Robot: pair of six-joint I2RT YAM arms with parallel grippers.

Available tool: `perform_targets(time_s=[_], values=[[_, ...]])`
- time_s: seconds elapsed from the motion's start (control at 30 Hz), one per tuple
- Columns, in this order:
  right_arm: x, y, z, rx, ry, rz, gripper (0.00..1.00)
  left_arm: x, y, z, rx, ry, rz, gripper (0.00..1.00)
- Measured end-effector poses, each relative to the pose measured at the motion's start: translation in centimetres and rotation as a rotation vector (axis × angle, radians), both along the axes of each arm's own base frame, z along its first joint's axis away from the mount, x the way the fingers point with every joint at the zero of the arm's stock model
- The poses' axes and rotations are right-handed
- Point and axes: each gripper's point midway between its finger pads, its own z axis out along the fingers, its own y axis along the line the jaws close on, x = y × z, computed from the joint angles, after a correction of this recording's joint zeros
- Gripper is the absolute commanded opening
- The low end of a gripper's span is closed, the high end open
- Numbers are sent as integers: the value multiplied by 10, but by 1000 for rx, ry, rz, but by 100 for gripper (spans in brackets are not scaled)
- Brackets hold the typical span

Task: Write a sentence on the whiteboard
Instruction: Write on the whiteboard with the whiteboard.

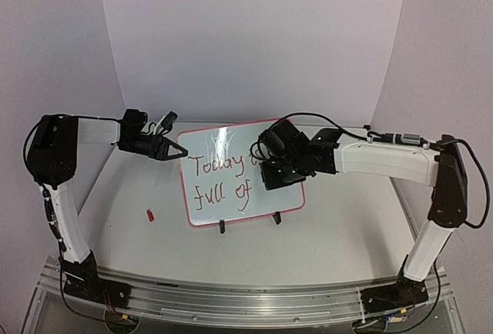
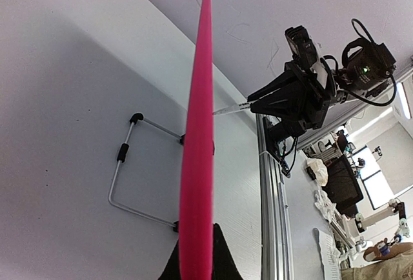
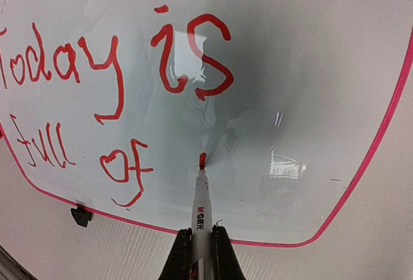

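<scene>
The whiteboard (image 1: 231,195), pink-framed, stands tilted on the table and reads "Today is full of" in red. My left gripper (image 1: 182,151) is shut on its left edge. In the left wrist view the pink frame (image 2: 199,119) runs edge-on between the black fingers of the left gripper (image 2: 197,236). My right gripper (image 1: 268,171) hovers before the board's right half, shut on a white marker (image 3: 201,199). In the right wrist view the right gripper (image 3: 201,233) holds the marker's barrel. The marker's red tip (image 3: 202,159) meets its reflection on the whiteboard (image 3: 310,86), just right of "of".
A small red marker cap (image 1: 151,215) lies on the table left of the board. Two black clip feet (image 1: 222,226) hold the board's lower edge, and a wire stand (image 2: 122,164) props it from behind. An aluminium rail (image 1: 246,299) runs along the near edge.
</scene>
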Motion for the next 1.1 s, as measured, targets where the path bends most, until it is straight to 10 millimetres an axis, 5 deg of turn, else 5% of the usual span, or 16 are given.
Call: perform_targets(time_s=[0.57,1.1], values=[[-16,-8,-22,-17,90,-4,0,0,-1,1,0,-1,-3,0],[-18,-12,-20,-37,85,-5,0,0,-1,1,2,0,-1,0]])
